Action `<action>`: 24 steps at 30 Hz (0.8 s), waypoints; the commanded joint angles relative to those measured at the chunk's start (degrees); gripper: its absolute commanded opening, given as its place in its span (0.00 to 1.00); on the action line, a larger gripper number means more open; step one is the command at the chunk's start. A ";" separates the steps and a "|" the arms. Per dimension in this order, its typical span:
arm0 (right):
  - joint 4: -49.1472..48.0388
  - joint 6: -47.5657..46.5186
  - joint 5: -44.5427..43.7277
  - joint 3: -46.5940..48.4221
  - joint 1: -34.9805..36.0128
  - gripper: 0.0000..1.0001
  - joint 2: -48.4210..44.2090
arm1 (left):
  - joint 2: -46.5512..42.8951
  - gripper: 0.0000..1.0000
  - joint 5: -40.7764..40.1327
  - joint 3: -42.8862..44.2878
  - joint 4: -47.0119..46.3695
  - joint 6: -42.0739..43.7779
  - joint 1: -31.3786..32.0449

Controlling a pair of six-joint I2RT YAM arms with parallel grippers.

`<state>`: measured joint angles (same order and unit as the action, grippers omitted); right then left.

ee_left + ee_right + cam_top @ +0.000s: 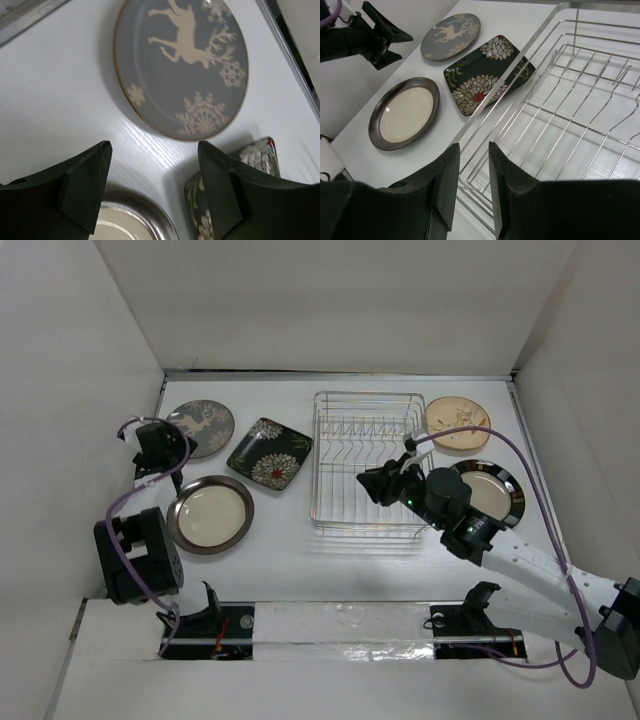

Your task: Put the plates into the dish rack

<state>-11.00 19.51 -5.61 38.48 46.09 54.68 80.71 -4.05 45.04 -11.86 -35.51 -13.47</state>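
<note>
Dish rack (pixel 316 460): centre of the top view. The right wrist view cuts off its right side.

Plates: all five lie flat on the table (pixel 290 560), outside the rack.
- Left of centre: deer plate (pixel 201 427), square flowered plate (pixel 269 453) and brown-rimmed plate (pixel 210 513).
- Right, top view only: tan plate (pixel 458 423) and second brown-rimmed plate (pixel 497 492), which is half hidden by the right arm.

Left gripper (pixel 154 147): jaws spread wide, nothing between them. Its fingers cover most of two plates.

Right gripper (pixel 474 145): jaws narrowly parted, pinching nothing, over the rack's middle.
</note>
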 commanded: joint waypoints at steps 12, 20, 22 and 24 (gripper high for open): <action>-3.58 2.73 7.72 -0.95 -5.48 0.36 2.01 | 23.51 0.61 10.20 13.50 -4.39 -1.31 -8.41; -2.89 2.20 6.31 -0.69 -6.01 0.36 2.89 | 30.38 0.58 13.89 17.80 -6.07 -3.16 -8.41; -2.27 2.11 5.96 -0.60 -6.62 0.36 2.72 | 32.05 0.56 14.77 18.51 -6.51 -3.43 -8.41; -2.18 2.11 5.96 -0.69 -6.62 0.36 2.19 | 32.67 0.54 14.87 18.51 -7.12 -3.52 -8.41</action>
<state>-11.09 22.02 0.64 37.65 39.99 58.26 111.74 9.08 62.83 -19.49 -38.28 -21.85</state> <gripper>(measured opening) 0.360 0.549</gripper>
